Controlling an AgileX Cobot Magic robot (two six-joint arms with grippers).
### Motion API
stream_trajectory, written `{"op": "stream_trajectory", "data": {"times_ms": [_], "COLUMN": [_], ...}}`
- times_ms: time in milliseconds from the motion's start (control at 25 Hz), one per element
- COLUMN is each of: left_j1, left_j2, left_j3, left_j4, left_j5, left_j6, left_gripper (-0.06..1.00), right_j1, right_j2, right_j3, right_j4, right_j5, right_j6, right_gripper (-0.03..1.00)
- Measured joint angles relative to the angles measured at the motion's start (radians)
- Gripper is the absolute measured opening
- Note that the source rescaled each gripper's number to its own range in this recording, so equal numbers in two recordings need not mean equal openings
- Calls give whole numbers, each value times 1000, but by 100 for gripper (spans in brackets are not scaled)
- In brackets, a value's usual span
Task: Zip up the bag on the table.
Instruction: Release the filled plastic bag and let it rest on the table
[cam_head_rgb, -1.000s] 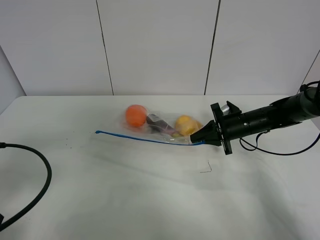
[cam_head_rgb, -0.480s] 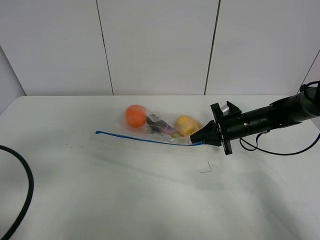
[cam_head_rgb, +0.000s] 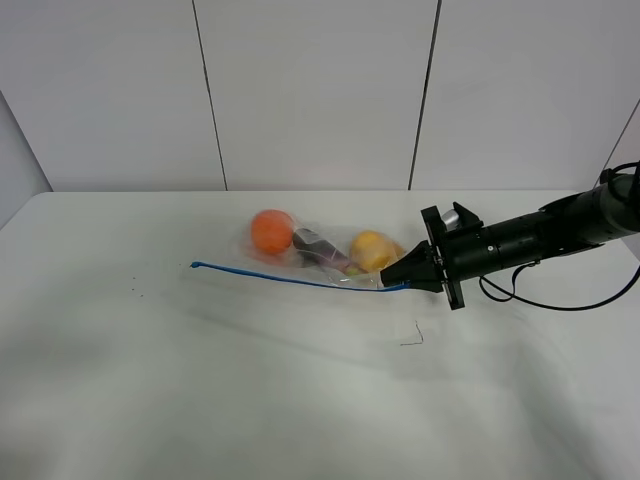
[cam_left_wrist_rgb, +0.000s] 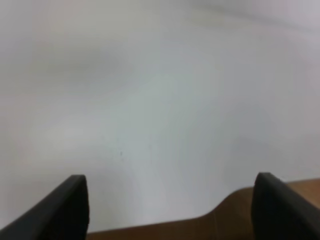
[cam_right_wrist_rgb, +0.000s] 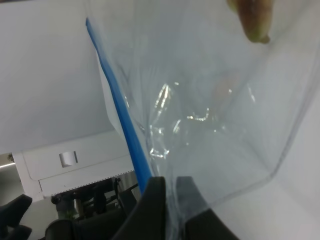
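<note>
The bag (cam_head_rgb: 320, 255) lies on the white table (cam_head_rgb: 250, 380) and holds an orange fruit (cam_head_rgb: 271, 230), a purple one (cam_head_rgb: 318, 246) and a yellow one (cam_head_rgb: 371, 249). Its blue zipper strip (cam_head_rgb: 290, 279) runs along the near edge. My right gripper (cam_head_rgb: 402, 281) is shut on the strip's right end. The right wrist view shows the gripper (cam_right_wrist_rgb: 172, 200) pinching the clear plastic beside the blue strip (cam_right_wrist_rgb: 122, 120). My left gripper (cam_left_wrist_rgb: 172, 210) is open and empty over bare table, out of the exterior high view.
A small dark mark (cam_head_rgb: 412, 336) lies on the table in front of the right gripper. A black cable (cam_head_rgb: 560, 303) loops from the right arm. The table's edge with brown floor beyond (cam_left_wrist_rgb: 230, 215) shows in the left wrist view.
The black cable at the left edge of the exterior view has drawn away and is out of view. The right gripper and the bag have not moved.
</note>
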Motion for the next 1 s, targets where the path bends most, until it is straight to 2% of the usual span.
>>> {"op": "stream_trajectory", "data": {"times_ms": [480,1000], "left_j1": [0,41], "left_j2": [-202,-211], "left_j3": [3,3], "left_j4": [-1,-1], "left_j5": [1,1], "left_j6": [0,-1], "left_gripper": [96,96], "right_j1": [0,0], "right_j2": [0,0], "right_j3": [0,0], "right_j4": [0,-11], "right_j5": [0,0], "right_j6": [0,0], "right_gripper": [0,0]}}
